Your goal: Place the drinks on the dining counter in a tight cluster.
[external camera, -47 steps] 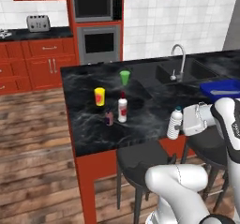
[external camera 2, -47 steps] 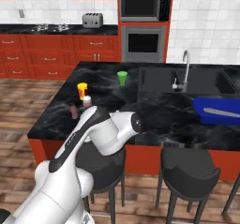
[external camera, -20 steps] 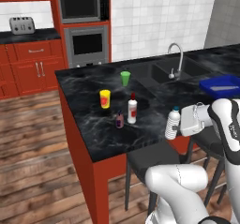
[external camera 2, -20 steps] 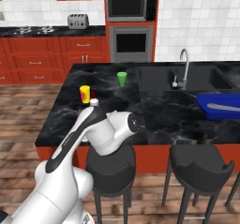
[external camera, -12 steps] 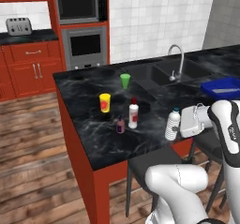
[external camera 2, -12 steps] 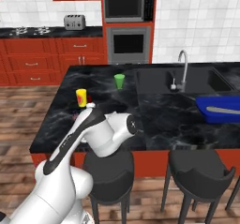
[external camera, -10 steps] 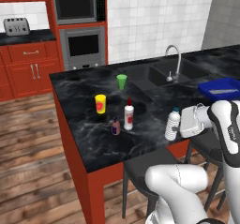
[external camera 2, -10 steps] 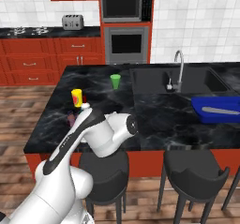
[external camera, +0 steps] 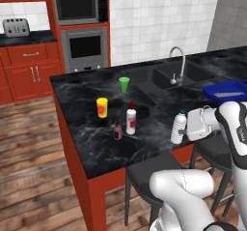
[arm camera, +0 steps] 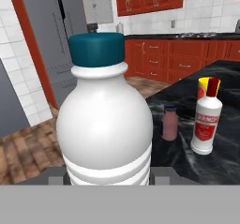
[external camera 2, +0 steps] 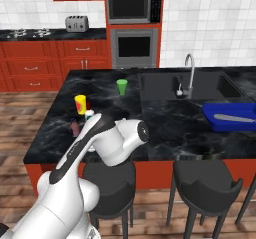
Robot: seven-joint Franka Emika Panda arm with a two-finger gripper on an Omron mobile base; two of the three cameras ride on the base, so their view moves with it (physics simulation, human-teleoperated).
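The gripper point(external camera: 189, 128) stays clamped on the teal-capped bottle point(external camera: 178, 127); the hand view reveals a fridge point(arm camera: 56, 45); the base has driven sideways.

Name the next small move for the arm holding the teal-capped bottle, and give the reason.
Probably carry the teal-capped bottle left along the dining counter toward the white bottle and purple bottle. The gripper has its jaws shut on the bottle near the counter's front edge, well apart from those two, which already stand side by side.
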